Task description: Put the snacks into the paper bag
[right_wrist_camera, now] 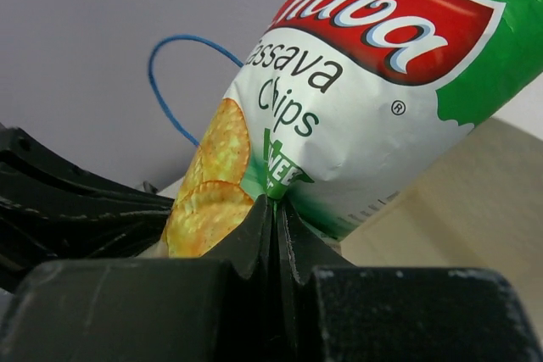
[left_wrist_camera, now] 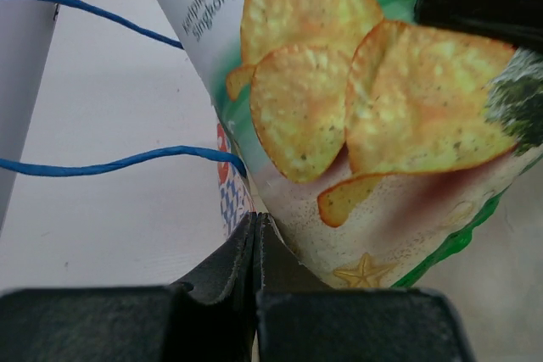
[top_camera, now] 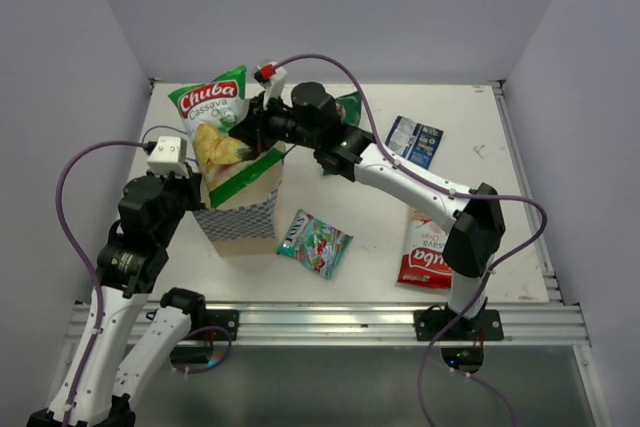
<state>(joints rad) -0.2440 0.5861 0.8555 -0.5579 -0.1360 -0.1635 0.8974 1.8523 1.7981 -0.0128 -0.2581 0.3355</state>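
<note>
The green Chuba cassava chips packet is glossy, crinkled plastic film. The paper bag is matt paper with thin blue string handles, and the worktop looks smooth, matt white.

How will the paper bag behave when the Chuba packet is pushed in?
Likely light and tippy: the paper bag stands tall on a small base. Its thin walls may buckle; the left gripper pinching its rim likely helps.
</note>
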